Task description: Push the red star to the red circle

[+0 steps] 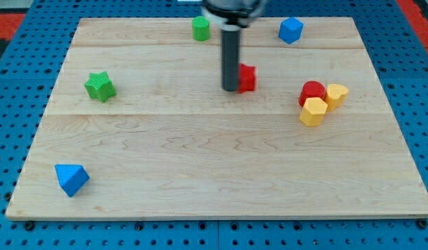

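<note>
Red star block [247, 77] (half hidden behind the rod) sits near the wooden board's [200, 173] top centre with my tip [230, 89] touching its left side, mid-push, so next I judge a steady rightward shove toward the red circular block [311, 90].

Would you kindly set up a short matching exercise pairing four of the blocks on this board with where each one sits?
Blocks:
1. red star
2. green star
3. blue triangular block
4. red circle

Places:
A. the view's bottom left corner
B. touching the two yellow blocks
C. directly right of my tip
D. the view's left, alone

Pairs: 1-C, 2-D, 3-A, 4-B
</note>
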Robot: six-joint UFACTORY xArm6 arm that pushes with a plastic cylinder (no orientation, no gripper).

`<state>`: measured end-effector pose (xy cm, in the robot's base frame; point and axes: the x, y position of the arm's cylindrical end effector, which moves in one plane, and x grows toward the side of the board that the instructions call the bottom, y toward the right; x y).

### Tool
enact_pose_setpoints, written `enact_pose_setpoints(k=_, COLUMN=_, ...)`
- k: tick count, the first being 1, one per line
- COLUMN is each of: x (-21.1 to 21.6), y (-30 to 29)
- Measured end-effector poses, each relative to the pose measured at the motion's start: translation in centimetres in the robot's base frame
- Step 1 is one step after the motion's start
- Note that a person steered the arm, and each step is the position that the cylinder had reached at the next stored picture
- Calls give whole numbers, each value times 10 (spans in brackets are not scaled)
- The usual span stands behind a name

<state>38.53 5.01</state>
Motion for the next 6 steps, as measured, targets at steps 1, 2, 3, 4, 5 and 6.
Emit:
enact_pose_setpoints(k=1, x=-5, y=-25)
enact_pose_setpoints(k=2, x=-22, y=-38)
enact_pose_setpoints(k=3, x=-41, y=-30)
enact_pose_setpoints(k=4, x=-41, y=-14)
enact_pose_setpoints(k=5, x=-13, y=43)
enact_pose_setpoints(k=6, x=-11, y=47)
